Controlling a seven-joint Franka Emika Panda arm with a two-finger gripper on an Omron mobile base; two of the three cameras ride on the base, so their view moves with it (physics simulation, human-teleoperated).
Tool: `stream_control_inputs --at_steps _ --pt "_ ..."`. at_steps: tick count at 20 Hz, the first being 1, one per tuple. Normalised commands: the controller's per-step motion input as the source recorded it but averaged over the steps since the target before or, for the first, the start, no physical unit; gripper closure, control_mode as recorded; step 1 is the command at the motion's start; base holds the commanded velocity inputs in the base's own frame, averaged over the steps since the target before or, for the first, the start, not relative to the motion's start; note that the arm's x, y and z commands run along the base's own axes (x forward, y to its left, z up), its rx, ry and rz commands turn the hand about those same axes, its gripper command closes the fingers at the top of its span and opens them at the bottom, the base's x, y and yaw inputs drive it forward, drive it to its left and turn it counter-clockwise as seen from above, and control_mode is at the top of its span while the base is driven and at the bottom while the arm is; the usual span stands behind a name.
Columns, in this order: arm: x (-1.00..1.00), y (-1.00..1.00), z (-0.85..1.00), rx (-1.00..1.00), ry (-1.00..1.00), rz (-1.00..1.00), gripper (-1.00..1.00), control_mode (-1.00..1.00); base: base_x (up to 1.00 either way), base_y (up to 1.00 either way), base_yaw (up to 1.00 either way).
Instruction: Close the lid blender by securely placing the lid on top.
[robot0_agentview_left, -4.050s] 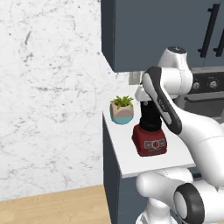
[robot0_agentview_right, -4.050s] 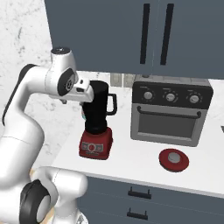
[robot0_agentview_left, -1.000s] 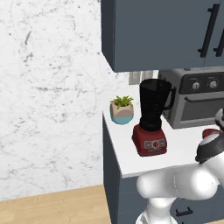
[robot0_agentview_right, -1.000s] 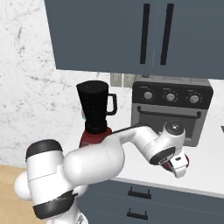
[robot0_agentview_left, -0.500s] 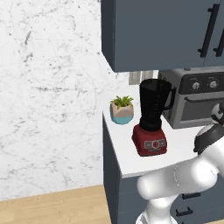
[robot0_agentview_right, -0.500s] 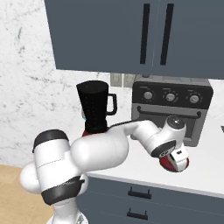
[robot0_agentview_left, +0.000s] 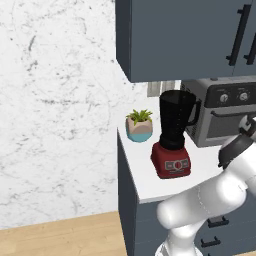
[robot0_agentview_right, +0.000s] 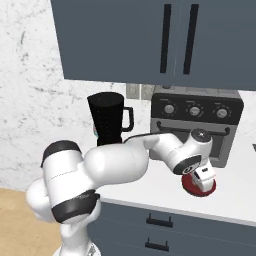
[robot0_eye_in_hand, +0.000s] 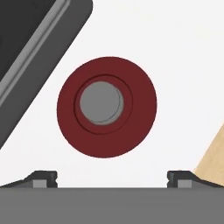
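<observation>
The gripper (robot0_eye_in_hand: 112, 177) hangs right over the lid (robot0_eye_in_hand: 106, 106), its 2 fingertips (robot0_eye_in_hand: 42, 178) spread wide with nothing between them. The lid lies flat on the white counter (robot0_eye_in_hand: 175, 65), just in front of the toaster oven (robot0_agentview_right: 197, 125). The blender (robot0_agentview_left: 173, 133) stands uncovered well to the side, beside a small potted plant (robot0_agentview_left: 139, 124). The arm's own bulk partly hides the blender in the right base view.

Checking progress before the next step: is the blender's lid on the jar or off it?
Off. The lid lies flat on the counter by the oven; the blender stands apart, uncovered.
</observation>
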Motion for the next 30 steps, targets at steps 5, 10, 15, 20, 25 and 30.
stream_control_inputs --at_steps 5,10,15,20,25,30 --pt "0.04 -0.02 -0.06 0.00 0.02 0.02 -1.00 -1.00 0.00 0.00 0.00" --pt "0.06 0.00 -0.18 0.00 0.07 0.01 -1.00 -1.00 0.00 0.00 0.00" --pt "0.19 0.00 -0.14 0.00 0.07 0.01 -1.00 -1.00 0.00 0.00 0.00" --pt "0.19 -0.06 -0.15 0.01 0.04 0.02 -1.00 -1.00 0.00 0.00 0.00" --pt "0.18 -0.24 -0.15 0.03 0.00 0.06 -1.00 -1.00 0.00 0.00 0.00" --pt "0.17 -0.29 -0.16 0.03 0.00 0.06 -1.00 -1.00 0.00 0.00 0.00"
